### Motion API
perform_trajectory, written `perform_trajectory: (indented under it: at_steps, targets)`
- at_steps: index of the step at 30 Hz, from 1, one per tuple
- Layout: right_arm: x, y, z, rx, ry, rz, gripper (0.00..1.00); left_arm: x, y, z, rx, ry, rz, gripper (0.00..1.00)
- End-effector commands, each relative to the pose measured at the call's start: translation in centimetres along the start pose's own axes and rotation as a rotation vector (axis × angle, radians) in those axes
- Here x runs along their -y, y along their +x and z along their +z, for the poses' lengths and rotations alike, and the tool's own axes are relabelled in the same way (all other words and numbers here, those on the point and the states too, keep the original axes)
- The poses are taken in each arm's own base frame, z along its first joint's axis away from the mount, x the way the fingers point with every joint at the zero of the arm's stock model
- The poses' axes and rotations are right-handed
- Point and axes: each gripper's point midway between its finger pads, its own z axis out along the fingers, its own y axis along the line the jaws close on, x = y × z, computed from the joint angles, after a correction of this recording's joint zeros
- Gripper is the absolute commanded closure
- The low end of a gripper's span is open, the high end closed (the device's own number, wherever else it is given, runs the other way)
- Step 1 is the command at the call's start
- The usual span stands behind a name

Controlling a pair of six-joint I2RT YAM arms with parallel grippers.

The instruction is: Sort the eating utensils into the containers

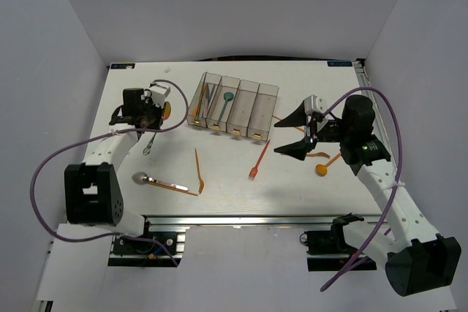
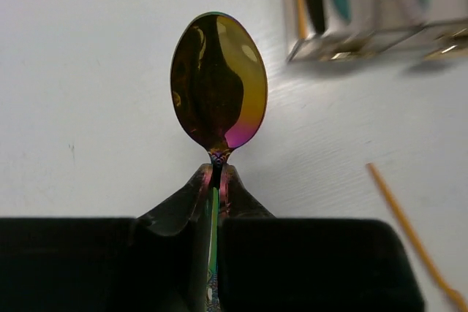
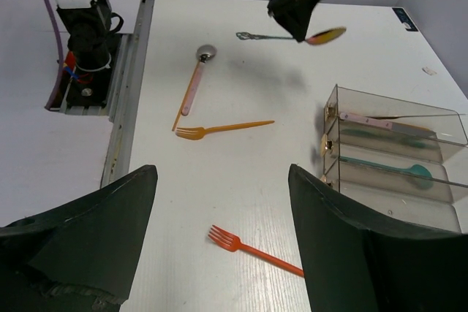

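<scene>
My left gripper [image 1: 156, 116] is shut on the neck of an iridescent gold spoon [image 2: 219, 85] and holds it above the table, left of the containers [image 1: 252, 111]. In the left wrist view the closed fingertips [image 2: 228, 184] pinch just below the bowl. The containers hold a teal spoon [image 1: 227, 97] and a few other utensils in the left bins. My right gripper [image 3: 222, 169] is wide open and empty over a red fork [image 3: 252, 248]. An orange fork [image 3: 219, 129], a silver-bowled pink-handled spoon [image 3: 194, 82] and an orange spoon [image 1: 325, 168] lie on the table.
The right arm [image 1: 365, 147] stands over the orange spoon and another orange utensil [image 1: 318, 154]. Purple cables [image 1: 66, 153] loop beside both arms. The red fork [image 1: 259, 159] lies just in front of the containers. The table's near edge is a metal rail [image 1: 248, 221].
</scene>
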Motion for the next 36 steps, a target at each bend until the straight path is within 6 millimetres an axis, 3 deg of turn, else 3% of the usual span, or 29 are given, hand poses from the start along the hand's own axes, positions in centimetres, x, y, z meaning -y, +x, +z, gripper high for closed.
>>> perform_trajectory:
  at_steps: [1, 5, 10, 13, 14, 15, 16, 17, 18, 20, 21, 23, 24, 28, 36]
  targets:
    - [0.5, 0.5, -0.3, -0.023, 0.052, -0.015, 0.22, 1.4, -7.5, -4.2, 0.261, 0.084, -0.115, 1.0]
    - [1.3, 1.1, -0.5, -0.049, 0.099, -0.023, 0.21, 5.0, -11.0, -5.5, 0.336, 0.244, -0.293, 1.0]
    - [1.8, 2.0, -0.8, -0.073, 0.138, -0.041, 0.21, 10.7, -15.4, -3.4, 0.34, 0.379, -0.28, 1.0]
    - [2.3, 2.5, -1.0, -0.088, 0.161, -0.041, 0.21, 11.9, -19.4, -2.2, 0.393, 0.408, -0.274, 1.0]
    - [2.5, 2.6, -1.1, -0.091, 0.167, -0.043, 0.21, 12.1, -20.1, -1.6, 0.399, 0.412, -0.277, 1.0]
    - [2.6, 2.7, -1.2, -0.094, 0.172, -0.046, 0.21, 12.5, -20.0, 0.2, 0.374, 0.416, -0.289, 1.0]
    - [2.7, 2.9, -1.2, -0.1, 0.176, -0.042, 0.21, 12.4, -21.7, 0.3, 0.401, 0.416, -0.286, 1.0]
    - [2.8, 3.0, -1.2, -0.101, 0.177, -0.04, 0.21, 12.5, -22.2, 1.0, 0.401, 0.416, -0.284, 1.0]
    - [2.8, 3.1, -1.2, -0.105, 0.179, -0.039, 0.21, 12.9, -21.7, 3.1, 0.368, 0.419, -0.293, 1.0]
    - [3.0, 3.4, -1.2, -0.109, 0.18, -0.035, 0.21, 13.0, -23.4, 4.0, 0.39, 0.419, -0.289, 1.0]
    - [3.0, 3.5, -1.2, -0.113, 0.179, -0.036, 0.21, 13.5, -22.7, 5.9, 0.354, 0.421, -0.297, 1.0]
    - [3.1, 3.6, -1.2, -0.117, 0.182, -0.038, 0.21, 13.5, -23.6, 6.9, 0.361, 0.404, -0.293, 1.0]
    - [3.1, 3.7, -1.3, -0.121, 0.183, -0.04, 0.21, 13.8, -22.9, 8.2, 0.334, 0.397, -0.299, 1.0]
    - [3.1, 3.8, -1.3, -0.122, 0.183, -0.038, 0.21, 13.8, -22.8, 10.0, 0.328, 0.363, -0.293, 1.0]
    - [3.1, 4.2, -1.3, -0.129, 0.179, -0.024, 0.21, 14.3, -22.5, 11.6, 0.322, 0.349, -0.275, 0.94]
